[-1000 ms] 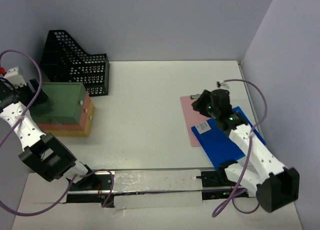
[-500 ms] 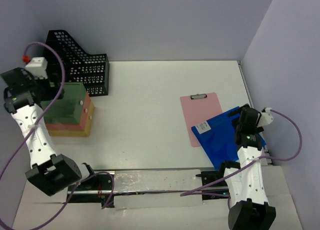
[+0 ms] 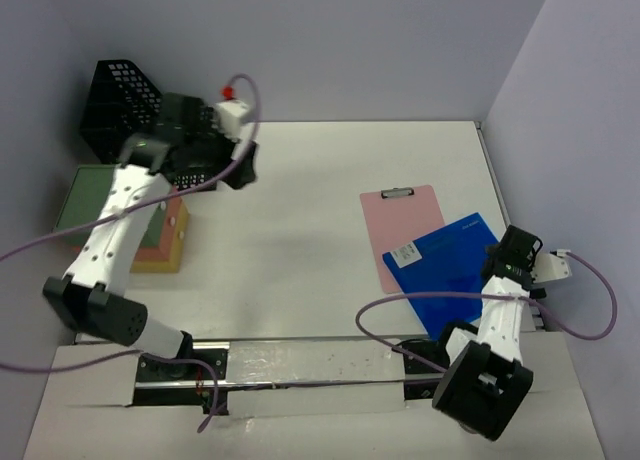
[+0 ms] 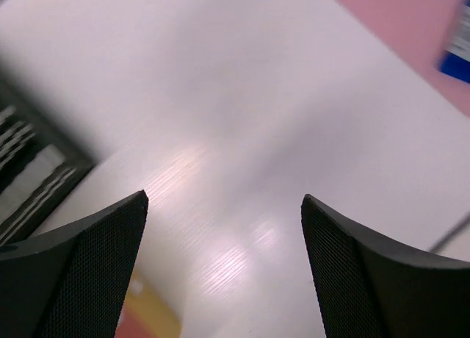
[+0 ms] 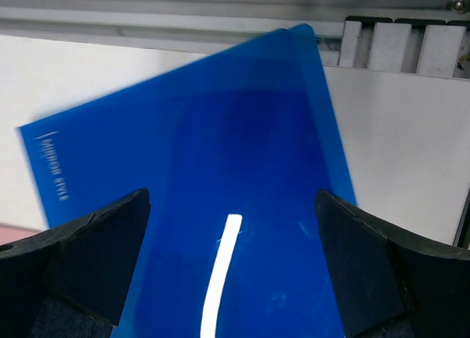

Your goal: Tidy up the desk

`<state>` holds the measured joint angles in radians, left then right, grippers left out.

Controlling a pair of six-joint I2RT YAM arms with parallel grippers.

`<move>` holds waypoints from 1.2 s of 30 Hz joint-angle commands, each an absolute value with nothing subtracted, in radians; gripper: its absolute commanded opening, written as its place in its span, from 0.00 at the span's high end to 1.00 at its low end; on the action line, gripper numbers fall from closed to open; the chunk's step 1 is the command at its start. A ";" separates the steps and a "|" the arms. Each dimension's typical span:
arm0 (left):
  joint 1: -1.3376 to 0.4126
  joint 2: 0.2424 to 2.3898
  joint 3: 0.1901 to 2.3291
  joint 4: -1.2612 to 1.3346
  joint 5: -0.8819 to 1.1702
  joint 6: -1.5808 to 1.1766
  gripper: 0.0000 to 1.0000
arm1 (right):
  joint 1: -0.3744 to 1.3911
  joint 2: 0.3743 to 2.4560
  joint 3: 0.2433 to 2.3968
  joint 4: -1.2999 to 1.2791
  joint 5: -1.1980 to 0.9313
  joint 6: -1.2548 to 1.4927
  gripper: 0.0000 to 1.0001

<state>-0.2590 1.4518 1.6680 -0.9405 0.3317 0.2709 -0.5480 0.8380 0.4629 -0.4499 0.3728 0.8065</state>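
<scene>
Left fingers (image 3: 240, 168): spread wide, nothing between them. They hang over bare desk (image 3: 300, 230), just right of the black mesh file holder (image 3: 120, 100). The left wrist view shows only white tabletop between the two tips, with a dark edge of the holder at the left.

Right fingers (image 3: 512, 252): also released and wide apart, gripping nothing. They are poised over the blue folder (image 3: 440, 280), near its right edge. Cannot tell whether the tips touch the sheet.

Outward from there:
- The folder lies at an angle on the right side of the desk, its far-left corner overlapping the pink clipboard (image 3: 405, 225).
- A white label (image 3: 405, 255) sits on that corner.
- The folder's near corner reaches close to the metal rail (image 3: 310, 365) at the desk's near edge.
- On the left is a stack of flat boxes (image 3: 150, 242), green one on top, beside the file holder and partly hidden by the left arm.

The desk fills the floor of the enclosure under both arms.

Handling, as judgement:
- The desk is rigid, smooth and fixed. It is a surface to work on, not something to lift, and flat items probably slide easily on it.
- The folder looks thin, glossy and flexible, so a pinch from above would find little purchase. Better to slide it until an edge overhangs, then take that edge.
- The clipboard looks stiff. Its metal clip end offers the thickest grip.
</scene>
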 commanded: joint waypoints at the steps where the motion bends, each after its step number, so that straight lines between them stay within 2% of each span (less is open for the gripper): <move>1: -0.467 1.605 1.738 -1.033 0.363 0.253 0.08 | -0.590 0.937 0.478 -0.360 0.306 0.749 0.00; 5: -0.602 1.789 1.830 -1.072 0.405 0.241 0.08 | -0.596 1.017 0.485 -0.344 0.315 0.724 0.00; 9: -0.723 1.971 2.008 -1.097 0.410 0.231 0.07 | -0.600 1.081 0.492 -0.333 0.360 0.712 0.00; 13: -0.813 2.188 2.215 -1.080 0.437 0.210 0.02 | -0.601 1.157 0.479 -0.268 0.282 0.681 0.01; 15: -0.844 2.290 2.287 -1.036 0.487 0.164 0.01 | -0.601 1.200 0.489 -0.251 0.217 0.658 0.04; 20: -0.850 2.354 2.213 -0.782 0.589 -0.024 0.01 | -0.600 1.227 0.498 -0.221 0.118 0.607 0.05; 24: -0.858 2.360 2.134 -0.637 0.603 -0.134 0.01 | -0.587 1.262 0.493 -0.169 0.000 0.571 0.10; 30: -0.893 2.425 2.171 -0.621 0.597 -0.188 0.01 | -0.521 1.306 0.512 -0.171 -0.027 0.583 0.09; 36: -0.934 2.474 2.125 -0.663 0.511 -0.160 0.01 | -0.463 1.208 0.489 -0.168 0.028 0.589 0.10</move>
<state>-0.9007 2.4378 2.1342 -0.6780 0.5396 -0.1481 -0.5076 1.2677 0.5186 -0.1263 0.0322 0.5799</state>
